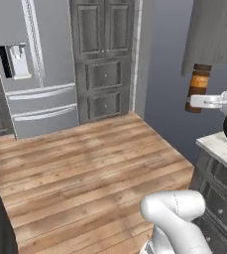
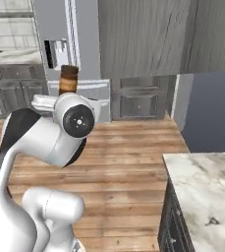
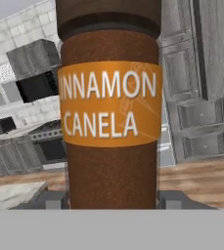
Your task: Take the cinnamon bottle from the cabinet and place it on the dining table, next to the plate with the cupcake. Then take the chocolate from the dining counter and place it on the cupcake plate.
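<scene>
Cinnamon bottle point(image 1: 198, 87) held upright in the air by the gripper point(image 1: 200, 101), clear of the cabinet point(image 1: 215, 31).

The cinnamon bottle is a brown cylinder with a dark brown cap and an orange label band; in the hand view the band reads "INNAMON CANELA" and the long axis runs straight up, cap on top. The gripper is closed around the lower body, one finger tip point(image 3: 49, 199) on each side, pressed against the brown wall. The white arm reaches up from the base, bends at a dark-centred round joint point(image 2: 78, 120), and its hand lies roughly level at the bottle. The bottle hangs to the left of the dark grey wood-grain cabinet, above the wood floor. Behind it are a plank wood floor point(image 1: 85, 163) and a steel fridge point(image 1: 30, 64).
</scene>
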